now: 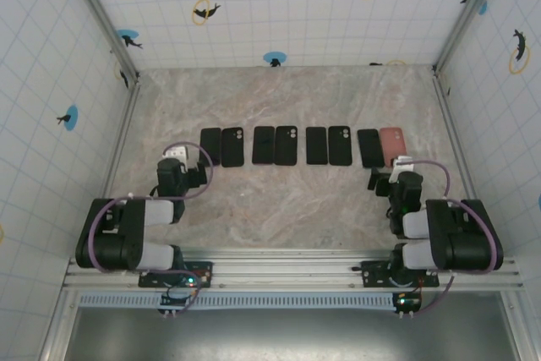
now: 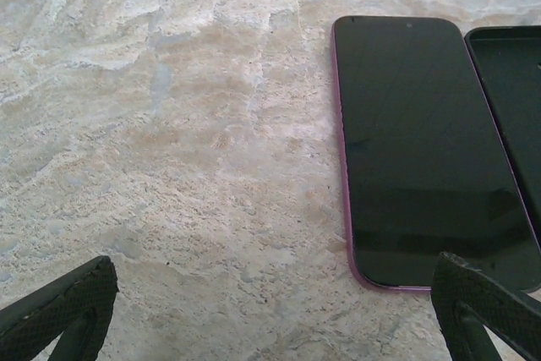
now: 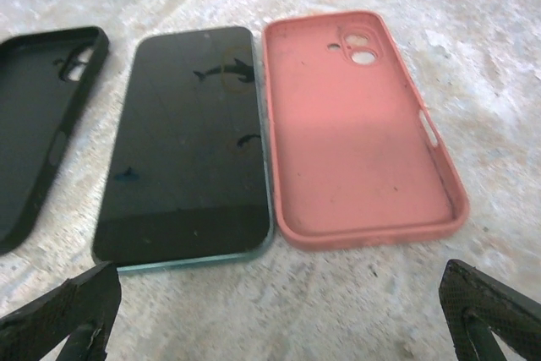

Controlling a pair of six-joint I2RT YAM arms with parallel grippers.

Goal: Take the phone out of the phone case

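Your left claw (image 2: 270, 323) is released, fingers (image 2: 59, 310) spread wide and low over the table (image 2: 169, 124), touching nothing. Just ahead of its right finger lies the purple-edged phone (image 2: 423, 150), screen up and bare, with a black case (image 2: 516, 99) just beside it on the right, hollow side up. Your right claw (image 3: 279, 319) is also released and holds nothing. In front of it the teal-edged phone (image 3: 190, 145) lies screen up and bare, its long edge just beside the pink case (image 3: 359, 133), which lies empty, inside up. A second black case (image 3: 42, 133) sits left of that phone, a little apart. From above, you see both claws short of the phones and well apart from each other.
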